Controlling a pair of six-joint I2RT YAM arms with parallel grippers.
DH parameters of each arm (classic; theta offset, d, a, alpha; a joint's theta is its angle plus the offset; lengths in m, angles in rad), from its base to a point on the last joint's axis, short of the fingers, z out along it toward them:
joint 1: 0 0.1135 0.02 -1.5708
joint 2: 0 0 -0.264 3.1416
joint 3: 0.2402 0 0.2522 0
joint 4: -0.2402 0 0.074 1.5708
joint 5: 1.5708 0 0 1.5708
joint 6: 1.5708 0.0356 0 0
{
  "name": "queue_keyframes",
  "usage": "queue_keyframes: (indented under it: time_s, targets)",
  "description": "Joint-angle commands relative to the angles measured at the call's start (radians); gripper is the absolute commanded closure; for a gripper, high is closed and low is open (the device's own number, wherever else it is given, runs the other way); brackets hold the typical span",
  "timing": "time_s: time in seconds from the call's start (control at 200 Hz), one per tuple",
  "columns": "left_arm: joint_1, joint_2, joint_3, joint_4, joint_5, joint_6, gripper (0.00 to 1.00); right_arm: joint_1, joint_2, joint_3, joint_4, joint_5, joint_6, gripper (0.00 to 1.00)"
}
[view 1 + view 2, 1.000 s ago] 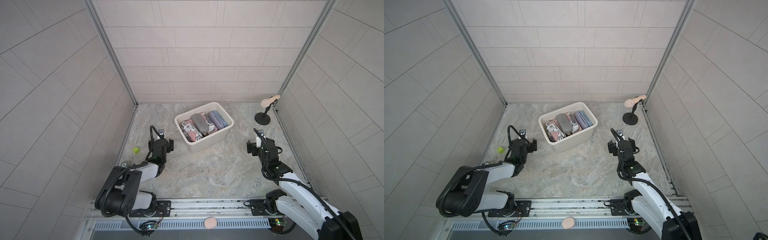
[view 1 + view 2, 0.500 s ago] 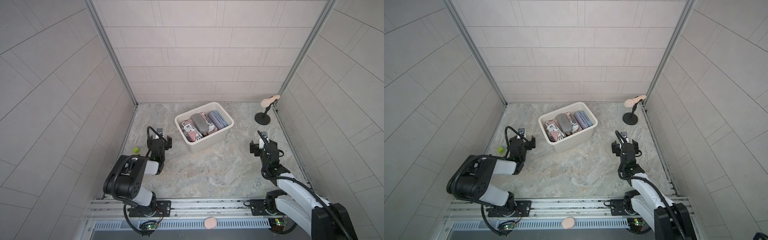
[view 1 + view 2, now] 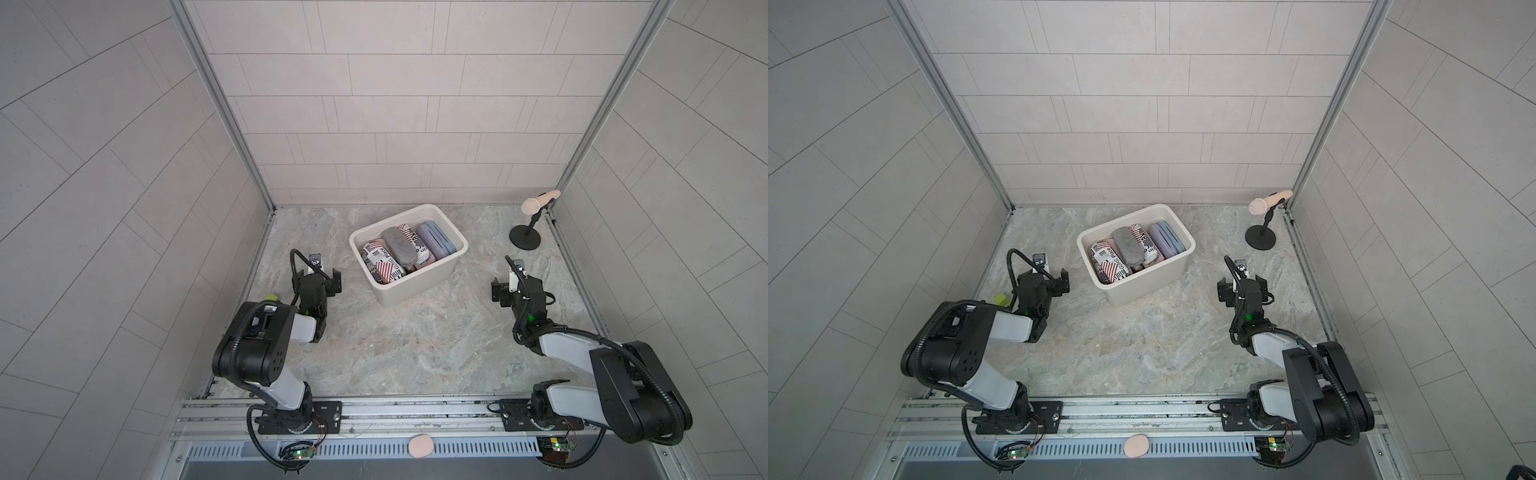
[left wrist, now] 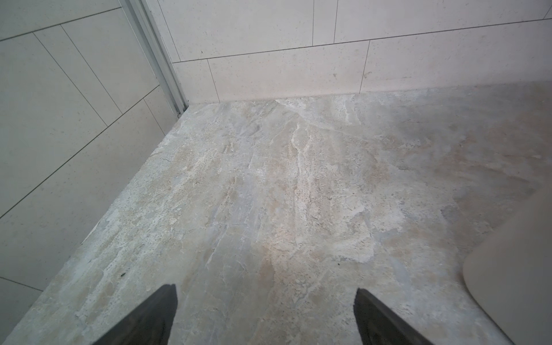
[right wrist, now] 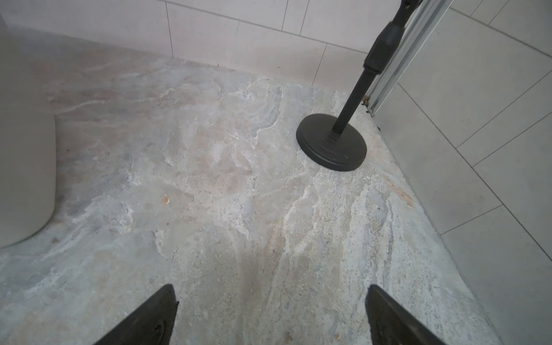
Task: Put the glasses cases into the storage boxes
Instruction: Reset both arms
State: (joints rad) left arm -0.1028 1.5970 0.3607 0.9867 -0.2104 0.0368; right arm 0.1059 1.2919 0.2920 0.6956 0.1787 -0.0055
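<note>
In both top views the cream storage box (image 3: pixel 415 286) (image 3: pixel 1142 286) stands at the middle back of the stone table. Inside lie several glasses cases: a newspaper-print one (image 3: pixel 382 262), a grey one (image 3: pixel 399 245) and a lilac-blue one (image 3: pixel 434 239). My left gripper (image 3: pixel 316 274) (image 3: pixel 1044 277) hovers low to the left of the box, open and empty. My right gripper (image 3: pixel 516 286) (image 3: pixel 1241 286) is to the box's right, also open and empty. Each wrist view shows bare table between the fingertips, for the left gripper (image 4: pixel 265 291) and the right gripper (image 5: pixel 270 288), with a box corner (image 4: pixel 513 268) (image 5: pixel 24 149) at the edge.
A black-based microphone stand (image 3: pixel 525 239) (image 5: pixel 331 143) stands at the back right corner. A small green cube (image 3: pixel 272 297) (image 3: pixel 1001 299) sits by the left wall behind my left arm. A pinkish oval object (image 3: pixel 420 445) lies on the front grille. Tiled walls close three sides.
Both arms have folded back, elbows lifting toward their bases. The grippers have shifted only a little and stay open. The box and its contents have not moved.
</note>
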Motion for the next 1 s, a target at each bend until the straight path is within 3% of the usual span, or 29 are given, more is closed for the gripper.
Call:
queue_keyframes:
  time_s: [0.0, 0.1, 0.145, 0.225, 0.3, 0.385, 0.44, 0.996]
  targets:
    - [0.005, -0.002, 0.014, -0.005, 0.006, -0.002, 0.0, -0.017, 0.08, -0.019, 0.19, 0.036, 0.026, 0.0]
    - [0.005, -0.003, 0.012, -0.005, 0.006, -0.001, 0.0, -0.018, 0.242, 0.006, 0.329, 0.051, 0.008, 0.0]
    - [0.005, -0.004, 0.012, -0.005, 0.006, -0.002, 0.0, -0.019, 0.276, 0.056, 0.289, 0.072, 0.014, 0.0]
    - [0.004, -0.004, 0.012, -0.004, 0.007, -0.002, 0.0, -0.05, 0.217, 0.16, -0.027, 0.038, 0.07, 0.0]
    - [0.004, -0.004, 0.012, -0.005, 0.007, -0.002, 0.0, -0.053, 0.254, 0.127, 0.105, 0.022, 0.043, 0.0]
    - [0.005, -0.003, 0.012, -0.005, 0.006, -0.002, 0.0, -0.055, 0.222, 0.161, -0.018, 0.027, 0.07, 0.0]
    - [0.005, -0.005, 0.012, -0.006, 0.006, -0.002, 0.0, -0.053, 0.237, 0.142, 0.05, 0.022, 0.05, 0.0]
    - [0.005, -0.004, 0.014, -0.005, 0.009, 0.0, 0.0, -0.042, 0.222, 0.146, 0.018, 0.046, 0.057, 0.0]
